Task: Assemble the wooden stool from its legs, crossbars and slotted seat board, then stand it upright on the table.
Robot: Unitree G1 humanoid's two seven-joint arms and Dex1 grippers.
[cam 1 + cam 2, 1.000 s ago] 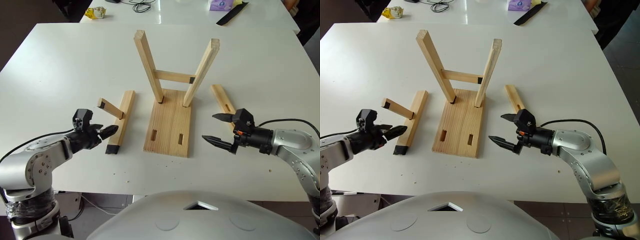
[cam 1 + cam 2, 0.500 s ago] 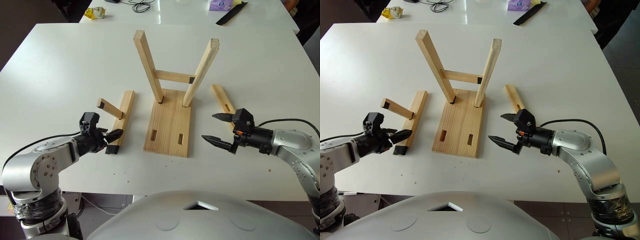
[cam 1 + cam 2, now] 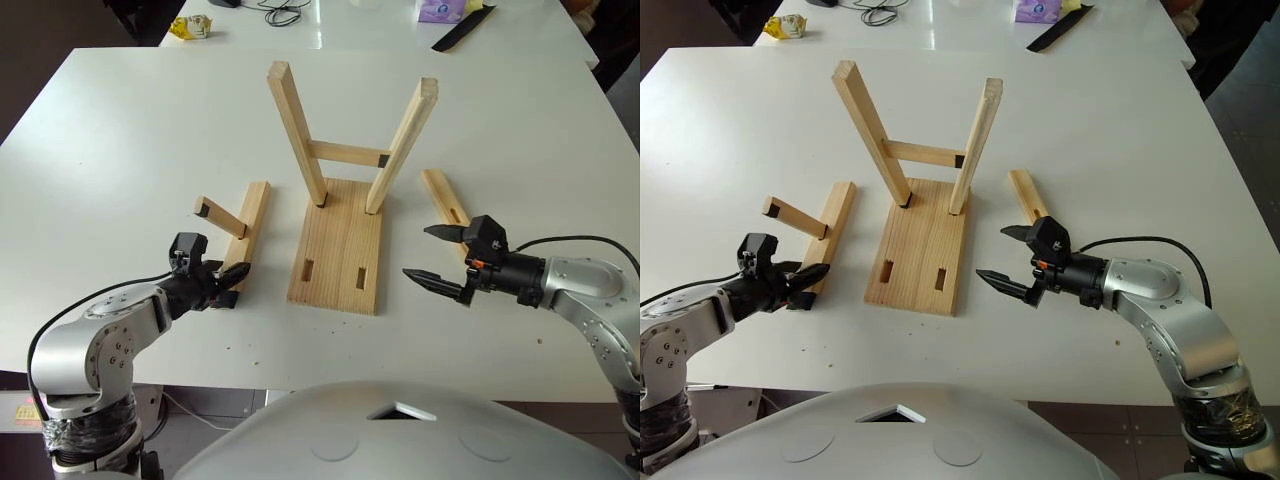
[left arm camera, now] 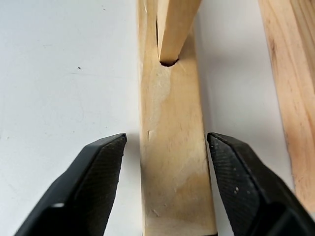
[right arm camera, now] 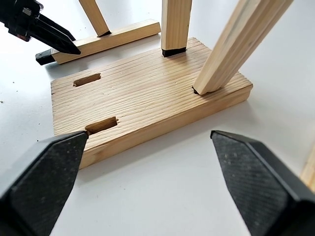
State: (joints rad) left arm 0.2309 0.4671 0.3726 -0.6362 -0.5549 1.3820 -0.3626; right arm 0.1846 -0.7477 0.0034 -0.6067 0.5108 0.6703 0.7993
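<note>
The slotted seat board lies flat on the white table. Two legs stand in its far slots, joined by a crossbar; the two near slots are bare. A loose leg with a short crossbar stuck in it lies left of the board. My left gripper is open at that leg's near end, and its fingers stand on either side of the wood with gaps. A second loose leg lies right of the board. Just in front of it, my right gripper hovers open, holding nothing.
At the table's far edge lie a yellow wrapper, cables, a purple pack and a black strip. The table's front edge runs close below both grippers.
My left gripper has moved down to the near end of the left loose leg, and now straddles it. The right arm has stayed still.
</note>
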